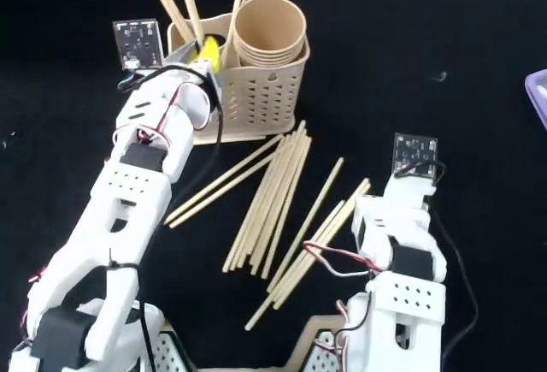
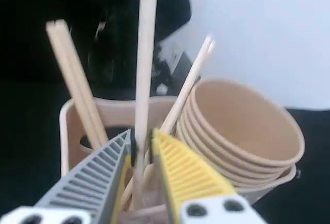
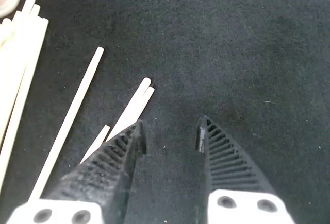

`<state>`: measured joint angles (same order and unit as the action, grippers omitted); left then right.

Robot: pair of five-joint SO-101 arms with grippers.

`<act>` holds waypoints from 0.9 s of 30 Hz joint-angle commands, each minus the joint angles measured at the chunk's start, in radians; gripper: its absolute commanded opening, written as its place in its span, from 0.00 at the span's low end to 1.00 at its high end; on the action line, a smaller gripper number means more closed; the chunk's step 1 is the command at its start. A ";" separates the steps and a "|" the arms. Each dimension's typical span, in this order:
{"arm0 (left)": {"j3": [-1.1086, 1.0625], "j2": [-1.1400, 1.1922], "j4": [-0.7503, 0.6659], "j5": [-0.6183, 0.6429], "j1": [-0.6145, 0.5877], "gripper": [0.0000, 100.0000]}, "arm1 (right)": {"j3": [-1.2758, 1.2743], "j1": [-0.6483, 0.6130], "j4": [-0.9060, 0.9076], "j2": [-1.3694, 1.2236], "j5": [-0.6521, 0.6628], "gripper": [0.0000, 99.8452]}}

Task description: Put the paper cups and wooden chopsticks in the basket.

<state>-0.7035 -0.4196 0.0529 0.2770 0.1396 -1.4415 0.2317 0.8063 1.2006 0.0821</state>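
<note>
High view overhead, table; left wrist close on basket; right wrist low, seemingly by chopsticks.

Beige perforated plastic basket: stands at the far middle of the black cloth-covered table. Stack of tan paper cups: nested in the basket's right compartment. Leaning pale wooden chopsticks: stand in the left compartment beside the cups. Left gripper: directly over that left compartment, jaws closed on one upright wooden chopstick. Loose wooden chopsticks: lie fanned flat on the table in front of the basket, between the two arms. Right gripper: low over the table to the right of the loose pile, jaws apart with bare cloth between them, the nearest stick ends just beside one finger.
</note>
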 commanded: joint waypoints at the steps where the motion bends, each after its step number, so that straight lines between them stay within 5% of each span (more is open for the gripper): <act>1: 0.027 -0.034 0.166 0.006 -0.007 0.19 | 0.004 0.005 -0.021 0.019 -0.005 0.18; 11: 0.045 -0.256 0.350 0.005 -0.008 0.19 | 0.004 0.005 -0.021 0.019 -0.005 0.18; 21: 0.076 -0.264 0.232 0.005 -0.004 0.17 | 0.004 0.003 -0.021 0.019 -0.005 0.18; 27: 0.148 -0.420 0.551 -0.097 -0.024 0.06 | 0.004 0.003 -0.021 0.019 -0.005 0.18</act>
<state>-0.6406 -0.7357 0.4427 0.2708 0.1289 -1.4415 0.2317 0.8063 1.2006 0.0821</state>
